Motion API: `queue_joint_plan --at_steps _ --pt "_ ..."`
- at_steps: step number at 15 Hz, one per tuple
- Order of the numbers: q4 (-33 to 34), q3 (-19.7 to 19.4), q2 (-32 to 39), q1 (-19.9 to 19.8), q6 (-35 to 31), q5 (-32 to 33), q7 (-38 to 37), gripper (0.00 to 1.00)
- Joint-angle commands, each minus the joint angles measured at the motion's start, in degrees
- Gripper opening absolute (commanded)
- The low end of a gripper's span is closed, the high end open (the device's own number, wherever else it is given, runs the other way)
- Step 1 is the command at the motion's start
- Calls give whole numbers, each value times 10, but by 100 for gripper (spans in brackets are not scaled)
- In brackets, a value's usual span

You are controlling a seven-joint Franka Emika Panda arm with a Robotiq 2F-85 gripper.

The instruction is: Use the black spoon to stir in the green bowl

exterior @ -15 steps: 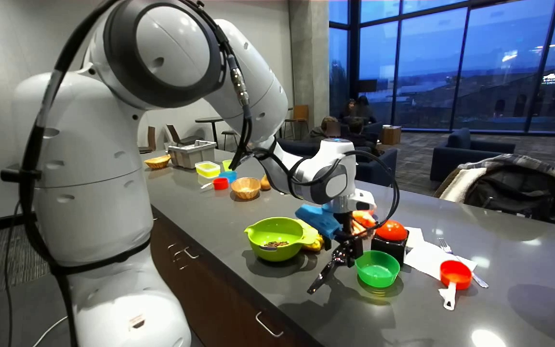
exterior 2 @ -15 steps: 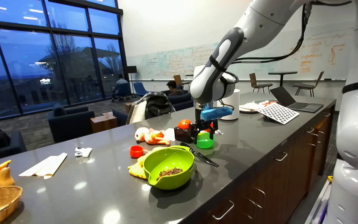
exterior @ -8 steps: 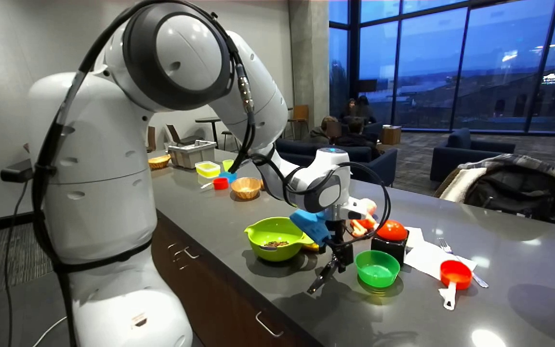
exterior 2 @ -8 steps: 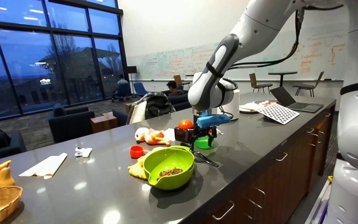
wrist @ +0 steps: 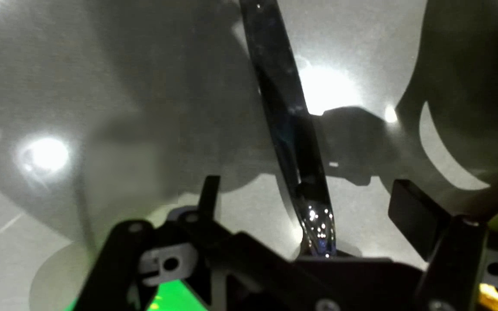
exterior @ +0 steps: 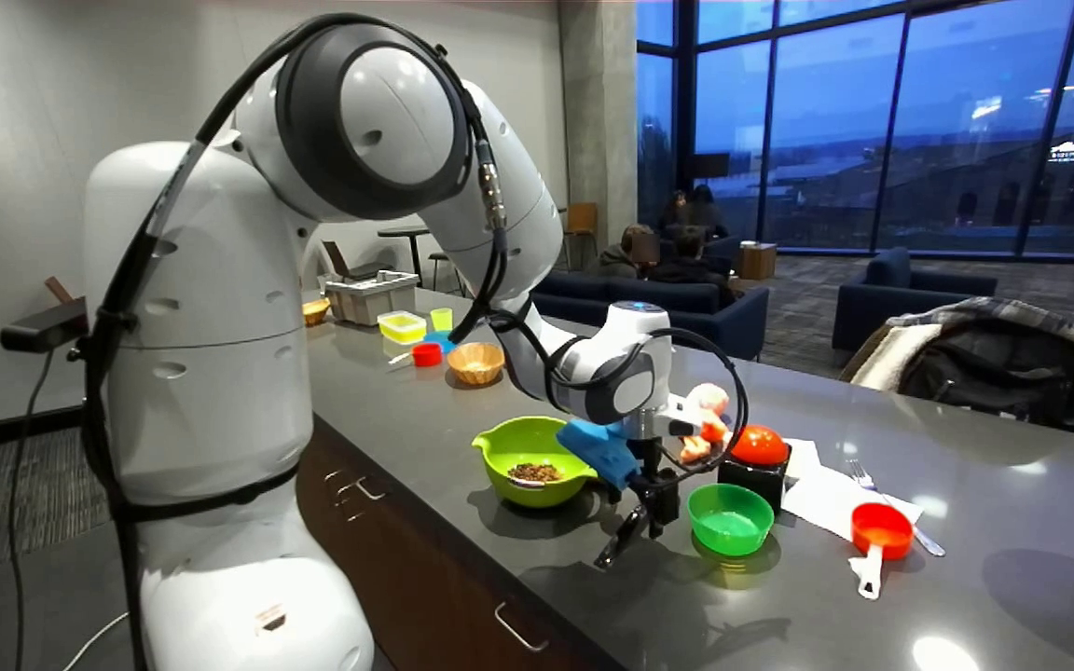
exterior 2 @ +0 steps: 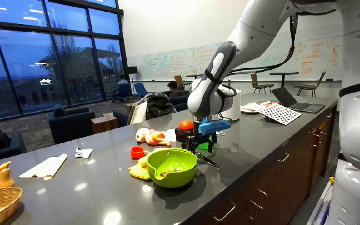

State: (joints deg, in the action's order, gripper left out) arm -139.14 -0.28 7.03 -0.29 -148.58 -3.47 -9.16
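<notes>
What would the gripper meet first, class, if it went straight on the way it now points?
Probably the black spoon, seen between the open fingers of the gripper in the wrist view; those fingers may instead land on the grey counter either side. Depth is hard to judge.

Spoon (wrist: 292, 129) on the counter (exterior: 462, 438) between bowl (exterior: 544, 497) and cup (exterior: 728, 538), bits (exterior: 535, 472) inside the bowl.

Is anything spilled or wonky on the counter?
The green bowl looks odd: it seems to have tipped slightly toward the end effector since a moment ago. I can't tell whether they touch. I see nothing spilled: the brown bits are inside the bowl.
</notes>
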Motion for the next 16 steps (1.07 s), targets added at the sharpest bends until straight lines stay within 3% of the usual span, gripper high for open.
queue_joint_plan --at_steps 1,7,16 --pt "2 4 25 1 -7 8 53 100" --pt "23 4 41 2 6 27 102 100" --pt "62 -1 -8 32 86 145 50 100"
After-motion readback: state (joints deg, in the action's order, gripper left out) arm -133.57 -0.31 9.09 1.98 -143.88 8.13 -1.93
